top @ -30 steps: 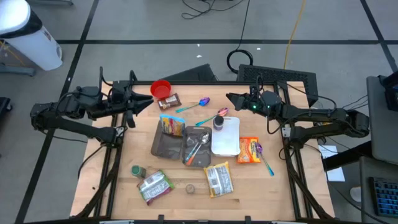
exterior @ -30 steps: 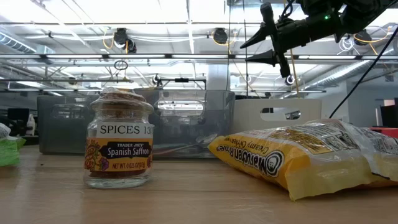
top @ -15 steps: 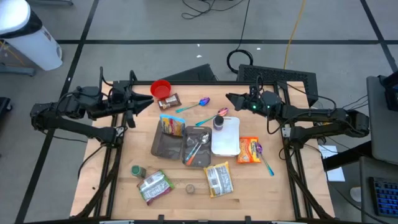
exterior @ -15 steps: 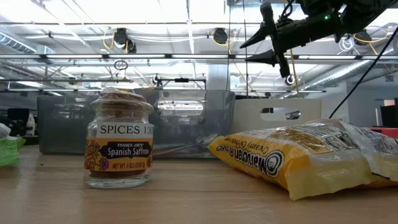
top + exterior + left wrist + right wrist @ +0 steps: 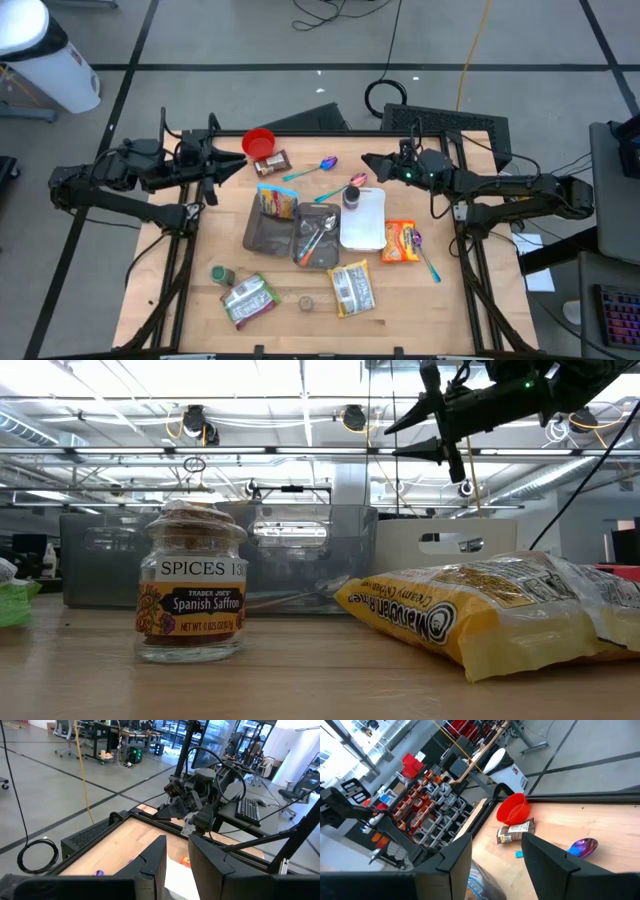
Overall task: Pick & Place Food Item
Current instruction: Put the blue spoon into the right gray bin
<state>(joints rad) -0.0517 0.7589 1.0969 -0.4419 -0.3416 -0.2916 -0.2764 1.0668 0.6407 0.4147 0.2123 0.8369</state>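
Observation:
Several food items lie on the wooden table. A brown packet (image 5: 272,162) lies next to a red bowl (image 5: 259,141). A snack bag (image 5: 277,200) rests on a dark tray (image 5: 258,237). There are also an orange packet (image 5: 400,241), a yellow-white packet (image 5: 352,288) and a green-white packet (image 5: 248,300). A saffron spice jar (image 5: 191,582) stands upright near the front edge. My left gripper (image 5: 240,161) hangs high over the far left, open and empty. My right gripper (image 5: 366,160) hangs high over the far right, pointing level toward the left, also open and empty.
A white plate (image 5: 363,220), a foil tray (image 5: 318,238) with cutlery, a dark jar (image 5: 352,197), a green-lidded jar (image 5: 222,274) and coloured spoons (image 5: 325,164) fill the table's middle. A black box stands off the table, beyond the far right corner. Bare wood shows along the left edge.

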